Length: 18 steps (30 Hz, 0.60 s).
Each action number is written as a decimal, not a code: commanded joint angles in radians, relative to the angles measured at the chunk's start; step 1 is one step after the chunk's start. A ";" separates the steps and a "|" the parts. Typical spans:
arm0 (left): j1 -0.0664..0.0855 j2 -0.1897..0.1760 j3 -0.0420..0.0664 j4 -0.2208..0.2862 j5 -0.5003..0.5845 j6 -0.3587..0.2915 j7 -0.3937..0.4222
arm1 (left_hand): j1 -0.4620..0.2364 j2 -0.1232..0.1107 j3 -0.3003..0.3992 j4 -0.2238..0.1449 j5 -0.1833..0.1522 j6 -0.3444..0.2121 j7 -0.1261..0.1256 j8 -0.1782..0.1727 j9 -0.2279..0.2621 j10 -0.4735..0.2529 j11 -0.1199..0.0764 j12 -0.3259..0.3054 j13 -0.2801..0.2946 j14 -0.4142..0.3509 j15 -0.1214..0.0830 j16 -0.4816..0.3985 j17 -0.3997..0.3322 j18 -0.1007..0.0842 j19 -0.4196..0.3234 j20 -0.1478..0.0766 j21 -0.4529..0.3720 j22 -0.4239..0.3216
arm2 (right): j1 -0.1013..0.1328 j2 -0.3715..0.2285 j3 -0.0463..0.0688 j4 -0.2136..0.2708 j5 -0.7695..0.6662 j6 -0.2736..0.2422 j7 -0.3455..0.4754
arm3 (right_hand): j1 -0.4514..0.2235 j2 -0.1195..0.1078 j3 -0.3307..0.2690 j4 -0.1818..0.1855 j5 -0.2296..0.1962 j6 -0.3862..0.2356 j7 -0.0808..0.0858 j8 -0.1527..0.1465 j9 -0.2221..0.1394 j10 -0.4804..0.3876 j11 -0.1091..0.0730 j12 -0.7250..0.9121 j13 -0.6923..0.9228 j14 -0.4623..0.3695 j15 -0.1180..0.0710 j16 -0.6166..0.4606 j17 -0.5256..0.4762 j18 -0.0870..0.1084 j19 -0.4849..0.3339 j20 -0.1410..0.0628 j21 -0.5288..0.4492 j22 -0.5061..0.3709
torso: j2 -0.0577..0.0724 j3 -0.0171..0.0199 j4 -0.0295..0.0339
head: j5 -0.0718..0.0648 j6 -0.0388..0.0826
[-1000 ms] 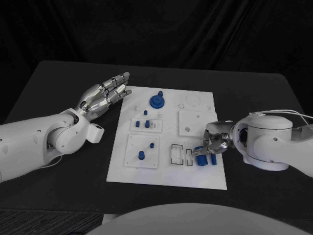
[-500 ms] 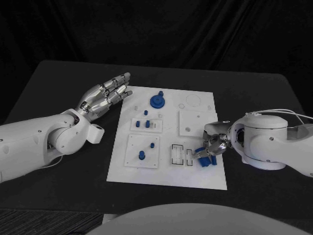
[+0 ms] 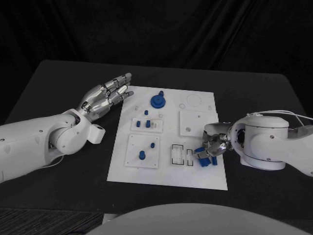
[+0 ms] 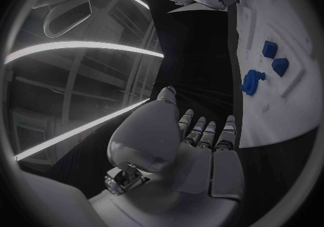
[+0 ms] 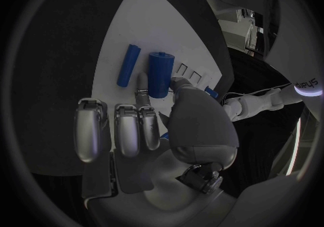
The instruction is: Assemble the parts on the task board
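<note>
Pick-up step: right hand (image 5: 145,129) thumb and fingertip pinching thick blue plastic cylinder (image 5: 161,73); next, lift clear. Left hand (image 3: 103,97) fingers straight, together, empty.

So apart from the task stuff there's really just the black table (image 3: 57,88), a dark matte top that runs from the near edge back to the far side, with its far corners rounded off. Behind it hangs a black curtain (image 3: 164,29) covering the whole far side, with soft vertical folds. At the near left corner you can spot a strip of grey ribbed floor (image 3: 36,223) below the table edge.
</note>
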 commanded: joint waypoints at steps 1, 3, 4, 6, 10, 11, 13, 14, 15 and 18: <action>-0.002 0.001 0.001 0.001 0.000 0.012 0.016 | 0.010 0.005 0.007 -0.003 0.006 0.002 -0.001 -0.004 0.000 0.000 0.006 0.000 0.000 0.000 0.007 0.004 0.001 0.007 0.000 0.006 0.003 -0.001 | -0.003 -0.007 -0.001 0.006 0.122 -0.075 0.003 | 0.034 0.011 0.116 -0.092 0.241 0.007 -0.010 0.013 0.023 0.105 -0.007 0.003 0.263 0.091 -0.005 -0.006 0.193 0.004 0.052 -0.010 -0.002 0.227 | 0.000 0.0000 0.0008 | -0.003 0.000; -0.002 0.002 0.001 0.001 0.000 0.012 0.014 | 0.011 0.005 0.008 -0.003 0.007 0.002 -0.001 -0.004 0.000 0.000 0.007 0.000 0.000 0.000 0.008 0.004 0.001 0.006 0.000 0.006 0.003 -0.001 | -0.003 -0.013 -0.001 0.011 0.173 -0.096 0.002 | 0.032 0.007 0.125 -0.096 0.257 0.006 -0.010 0.015 0.028 0.105 -0.007 0.003 0.263 0.091 -0.005 -0.006 0.192 0.004 0.052 -0.010 -0.002 0.227 | 0.000 0.0000 0.0007 | -0.003 0.000; -0.002 0.002 0.001 0.001 0.000 0.012 0.014 | 0.011 0.006 0.008 -0.003 0.007 0.003 0.000 -0.004 0.000 0.000 0.007 0.000 0.000 0.000 0.009 0.004 0.001 0.006 0.000 0.006 0.004 -0.001 | -0.003 -0.017 -0.001 0.014 0.203 -0.108 0.001 | 0.032 0.003 0.142 -0.104 0.289 0.005 -0.010 0.017 0.036 0.105 -0.007 0.003 0.263 0.091 -0.006 -0.006 0.192 0.004 0.051 -0.010 -0.003 0.227 | 0.000 0.0001 0.0003 | -0.003 0.000; -0.002 0.003 0.001 0.000 0.000 0.013 0.013 | 0.012 0.007 0.009 -0.004 0.008 0.003 0.001 -0.004 0.000 0.000 0.007 0.000 -0.001 0.000 0.009 0.005 0.001 0.006 0.000 0.006 0.004 0.000 | -0.002 -0.024 0.000 0.020 0.250 -0.126 0.000 | 0.029 0.001 0.151 -0.109 0.301 0.004 -0.010 0.019 0.041 0.105 -0.008 0.003 0.263 0.091 -0.005 -0.006 0.191 0.004 0.052 -0.010 -0.002 0.227 | 0.000 0.0002 0.0000 | -0.003 0.000; -0.003 0.005 0.001 -0.002 0.000 0.014 0.010 | 0.014 0.008 0.010 -0.004 0.009 0.003 0.003 -0.004 0.000 0.000 0.007 0.000 0.000 0.001 0.012 0.006 0.002 0.006 0.001 0.006 0.005 0.001 | 0.004 -0.037 0.000 0.033 0.335 -0.159 -0.003 | 0.027 0.000 0.156 -0.113 0.298 0.001 -0.010 0.021 0.044 0.105 -0.008 0.003 0.263 0.091 -0.004 -0.006 0.191 0.003 0.053 -0.009 0.000 0.228 | 0.000 0.0009 -0.0003 | -0.004 0.000; -0.003 0.006 0.001 -0.002 0.000 0.015 0.009 | 0.014 0.008 0.010 -0.005 0.010 0.003 0.003 -0.004 0.000 0.001 0.007 0.001 0.000 0.001 0.012 0.007 0.002 0.006 0.001 0.007 0.005 0.002 | 0.008 -0.040 0.000 0.035 0.358 -0.166 -0.004 | 0.024 0.000 0.162 -0.118 0.288 -0.001 -0.010 0.023 0.048 0.105 -0.008 0.003 0.263 0.091 -0.004 -0.006 0.190 0.003 0.053 -0.009 0.000 0.228 | -0.001 0.0012 -0.0002 | -0.004 0.000; -0.003 0.007 0.001 -0.003 0.000 0.015 0.008 | 0.015 0.009 0.011 -0.005 0.010 0.003 0.003 -0.004 0.000 0.001 0.008 0.000 0.000 0.002 0.014 0.007 0.002 0.006 0.002 0.007 0.005 0.003 | 0.014 -0.043 0.000 0.037 0.393 -0.175 -0.006 | 0.022 -0.001 0.166 -0.121 0.280 -0.002 -0.010 0.024 0.051 0.105 -0.008 0.003 0.263 0.091 -0.004 -0.007 0.189 0.003 0.053 -0.009 0.001 0.228 | -0.001 0.0015 -0.0001 | -0.006 0.000; -0.003 0.008 0.001 -0.004 0.000 0.016 0.008 | 0.017 0.009 0.012 -0.006 0.011 0.002 0.005 -0.004 0.000 0.001 0.008 0.001 0.000 0.002 0.015 0.008 0.002 0.006 0.003 0.007 0.006 0.004 | 0.018 -0.044 0.000 0.037 0.415 -0.180 -0.007 | 0.022 -0.001 0.168 -0.123 0.278 -0.003 -0.010 0.025 0.052 0.105 -0.008 0.003 0.263 0.090 -0.004 -0.007 0.188 0.003 0.053 -0.009 0.001 0.228 | -0.001 0.0015 -0.0001 | -0.007 0.000; -0.003 0.009 0.001 -0.004 0.000 0.016 0.007 | 0.018 0.009 0.013 -0.007 0.012 0.001 0.005 -0.004 0.000 0.001 0.009 0.001 0.000 0.003 0.017 0.009 0.002 0.006 0.004 0.007 0.006 0.005 | 0.023 -0.046 0.000 0.036 0.440 -0.186 -0.008 | 0.023 -0.001 0.169 -0.125 0.278 -0.003 -0.010 0.025 0.053 0.105 -0.008 0.003 0.263 0.090 -0.004 -0.007 0.188 0.003 0.053 -0.009 0.001 0.228 | -0.002 0.0014 -0.0001 | -0.007 0.000; -0.004 0.011 0.001 -0.006 0.000 0.017 0.005 | 0.022 0.010 0.014 -0.008 0.013 0.004 0.015 -0.004 0.001 0.002 0.011 0.007 0.000 0.003 0.018 0.010 0.003 0.006 0.006 0.008 0.008 0.007 | 0.035 -0.048 0.000 0.036 0.492 -0.201 -0.008 | 0.023 0.000 0.174 -0.129 0.277 -0.004 -0.010 0.026 0.054 0.105 -0.008 0.003 0.263 0.090 -0.004 -0.007 0.187 0.003 0.054 -0.009 0.002 0.228 | -0.002 0.0007 -0.0003 | -0.006 0.000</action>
